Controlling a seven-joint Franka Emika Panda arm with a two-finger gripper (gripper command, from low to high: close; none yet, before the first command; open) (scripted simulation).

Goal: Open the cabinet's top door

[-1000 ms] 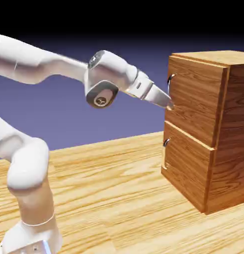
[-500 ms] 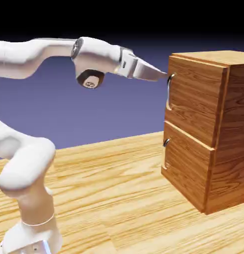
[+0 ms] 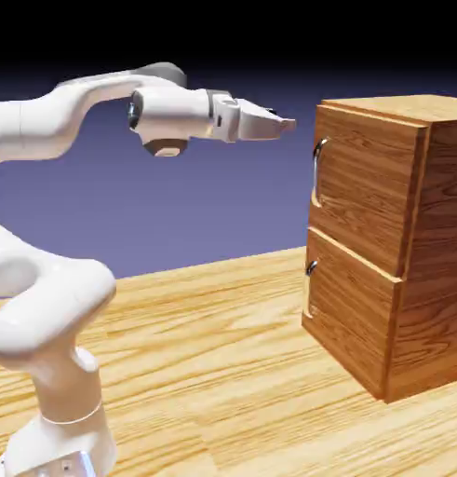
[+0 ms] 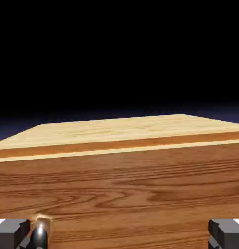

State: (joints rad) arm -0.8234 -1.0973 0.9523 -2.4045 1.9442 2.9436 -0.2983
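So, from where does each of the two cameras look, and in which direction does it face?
Exterior view: beside the robot, facing across the table; shows the white arm, the open gripper and the cabinet.
Hand view: on the hand, facing the cabinet's upper front; shows both fingertips.
Shared: the top door and its handle.

Plain blue-violet backdrop [image 3: 213, 214] seen behind scene, fading to black toward top. Light yellow wood-grain table surface [image 3: 213, 373] spread across lower part of exterior view, evenly lit. Black upper half shown in hand view.
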